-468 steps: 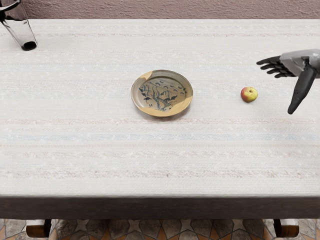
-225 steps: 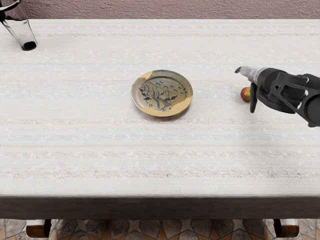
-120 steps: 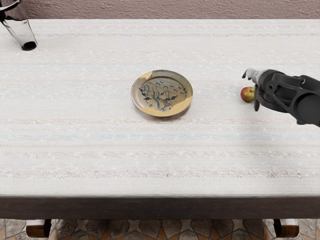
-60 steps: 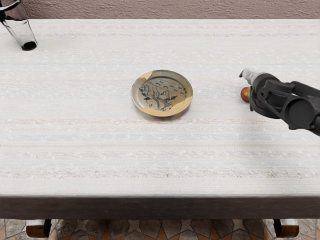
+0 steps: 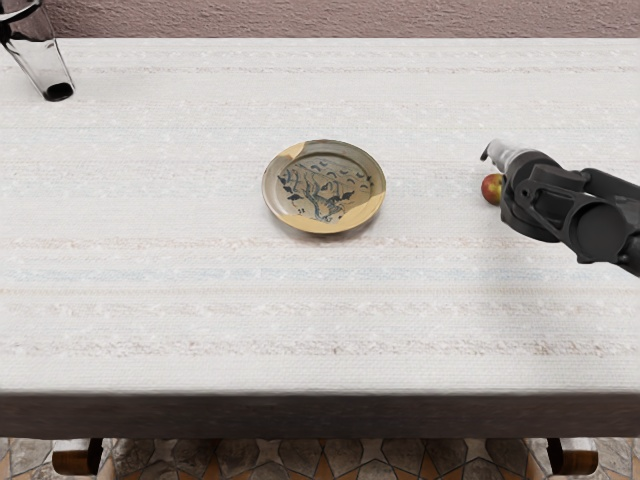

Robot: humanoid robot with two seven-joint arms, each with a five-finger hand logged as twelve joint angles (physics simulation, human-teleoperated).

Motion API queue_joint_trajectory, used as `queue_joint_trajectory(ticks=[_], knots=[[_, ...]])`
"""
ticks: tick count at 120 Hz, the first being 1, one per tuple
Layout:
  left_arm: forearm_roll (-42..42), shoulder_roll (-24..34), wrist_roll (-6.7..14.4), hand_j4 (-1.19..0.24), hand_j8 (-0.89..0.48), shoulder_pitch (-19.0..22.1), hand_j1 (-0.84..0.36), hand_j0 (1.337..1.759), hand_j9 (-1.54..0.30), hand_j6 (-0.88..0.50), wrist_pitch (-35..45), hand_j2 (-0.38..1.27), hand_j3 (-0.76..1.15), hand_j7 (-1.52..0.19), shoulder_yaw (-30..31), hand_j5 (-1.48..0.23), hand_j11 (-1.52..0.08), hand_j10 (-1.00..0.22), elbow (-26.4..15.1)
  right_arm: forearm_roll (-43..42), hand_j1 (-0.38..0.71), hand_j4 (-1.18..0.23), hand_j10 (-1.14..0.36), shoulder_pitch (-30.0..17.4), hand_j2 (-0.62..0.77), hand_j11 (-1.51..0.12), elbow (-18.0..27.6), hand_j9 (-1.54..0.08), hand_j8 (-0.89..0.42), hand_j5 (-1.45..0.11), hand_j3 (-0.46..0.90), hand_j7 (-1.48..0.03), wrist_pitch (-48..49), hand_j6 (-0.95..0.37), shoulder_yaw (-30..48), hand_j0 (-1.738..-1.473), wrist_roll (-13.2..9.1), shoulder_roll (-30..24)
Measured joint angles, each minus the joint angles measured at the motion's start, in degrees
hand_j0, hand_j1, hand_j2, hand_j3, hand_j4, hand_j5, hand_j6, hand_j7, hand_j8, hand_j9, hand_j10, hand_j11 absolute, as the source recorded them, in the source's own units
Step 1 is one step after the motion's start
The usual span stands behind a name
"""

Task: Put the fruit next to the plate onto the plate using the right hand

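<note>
Right of the plate point(image 5: 271, 190), well apart from it, the fruit point(image 5: 489, 188) sits on the surface point(image 5: 300, 320), with only its left edge showing. What shows is small and round, red shading to yellow, with a smooth skin. It looks like an apple, though too little is visible to be sure. I judge it light, firm and rigid, so it should take a moderate squeeze without harm. Its roundness and smooth skin, though, make it apt to roll or slip out of an off-centre pinch. The best hold, I think, is fingers and thumb on opposite sides across its widest part, wrapping slightly under so it cannot squirt away.

The right robot hand point(image 5: 527, 190), whose arm enters from the right edge, lies against or over the fruit's right side and hides most of it. One pale tip pokes up just above the fruit. I cannot tell whether the hand is closed around the fruit or merely beside it. The fruit appears to rest on the surface, not lifted.

The plate, ochre-rimmed with a dark branch pattern, carries nothing. A clear glass vessel shows at the far left corner, away from everything.
</note>
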Motion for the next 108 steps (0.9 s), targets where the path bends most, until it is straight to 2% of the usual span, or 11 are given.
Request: queue_joint_trajectory(ticks=[27,108], knots=[[0.00,0.00,-0.02,0.00,0.00,0.00,0.35,1.658,0.00,0.00,0.00,0.00,0.00,0.00,0.01,0.00,0.00,0.00,0.00,0.04,0.02,-0.31,-0.31,-0.05,-0.06,-0.40,0.00,-0.40,-0.31,-0.40,0.00,-0.40,-0.72,-0.31,0.00,-1.658,0.00,0.08],[0.00,0.00,-0.02,0.00,0.00,0.00,0.35,1.658,0.00,0.00,0.00,0.00,0.00,0.00,0.01,0.00,0.00,0.00,0.01,0.20,0.09,-0.37,-0.37,-0.57,-0.07,-0.48,-2.21,-0.48,-0.37,-0.48,0.00,-0.48,-1.08,-0.37,-0.67,-1.658,0.00,1.87]])
